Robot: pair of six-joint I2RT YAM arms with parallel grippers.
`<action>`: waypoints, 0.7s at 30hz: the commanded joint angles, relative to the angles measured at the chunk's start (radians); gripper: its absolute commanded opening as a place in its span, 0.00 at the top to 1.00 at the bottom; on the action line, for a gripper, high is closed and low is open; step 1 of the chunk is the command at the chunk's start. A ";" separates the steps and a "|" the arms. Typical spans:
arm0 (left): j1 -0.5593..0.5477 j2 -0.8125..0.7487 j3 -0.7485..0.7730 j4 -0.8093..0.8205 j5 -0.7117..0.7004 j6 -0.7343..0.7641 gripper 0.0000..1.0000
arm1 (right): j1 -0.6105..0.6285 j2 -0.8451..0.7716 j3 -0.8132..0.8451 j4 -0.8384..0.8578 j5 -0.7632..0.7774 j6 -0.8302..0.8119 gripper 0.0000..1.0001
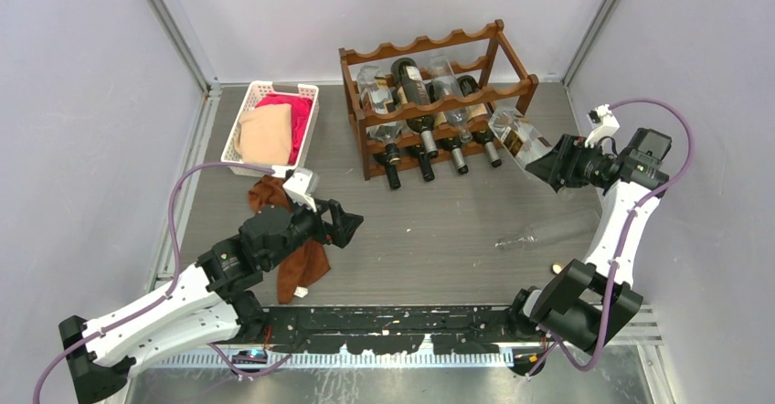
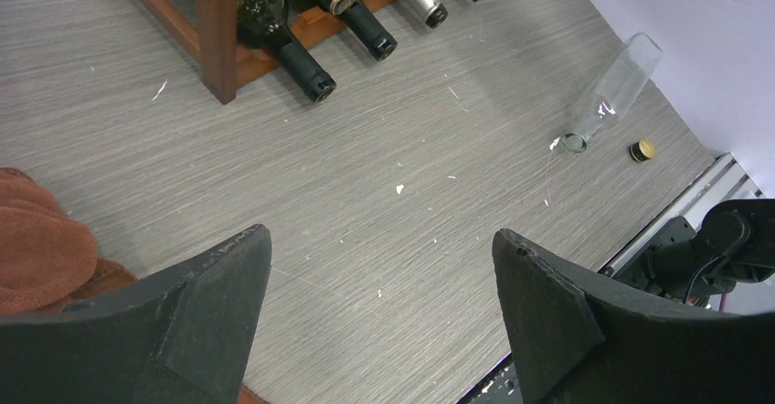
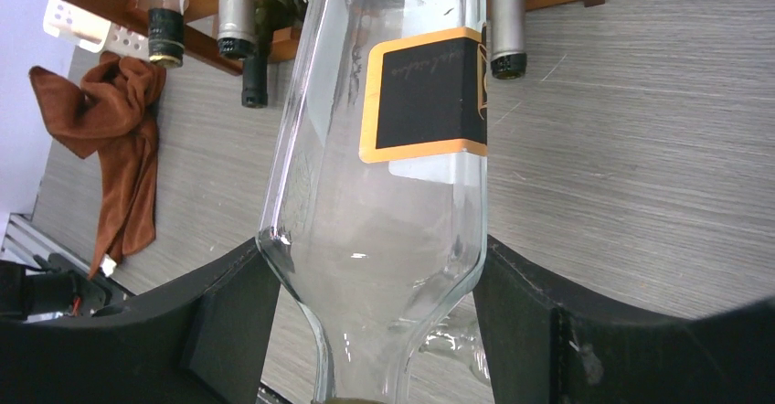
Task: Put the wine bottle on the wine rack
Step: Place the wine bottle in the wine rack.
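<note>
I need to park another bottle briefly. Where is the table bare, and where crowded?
Bare: the table middle, between the brown cloth and the lying clear bottle, in front of the wine rack and its protruding necks. Crowded: the back left, with basket and cloth, and the rack's right end, where the right hand holds the wine bottle.

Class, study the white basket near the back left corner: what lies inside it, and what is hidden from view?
Inside the white basket, a peach cloth lies over a pink-red cloth. The basket's floor and anything beneath the cloths are covered.
</note>
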 commanded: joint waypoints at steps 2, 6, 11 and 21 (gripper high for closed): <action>0.005 -0.008 -0.005 0.072 -0.016 0.011 0.10 | -0.004 -0.014 0.009 0.241 -0.116 0.087 0.99; 0.005 0.000 -0.005 0.079 -0.012 0.010 0.10 | -0.003 0.007 0.003 0.281 -0.128 0.093 0.99; 0.006 0.008 -0.004 0.082 -0.010 0.007 0.10 | 0.002 0.025 0.004 0.318 -0.129 0.098 0.99; 0.007 0.033 0.008 0.093 -0.006 0.009 0.11 | 0.044 0.025 -0.016 0.351 -0.116 0.088 0.99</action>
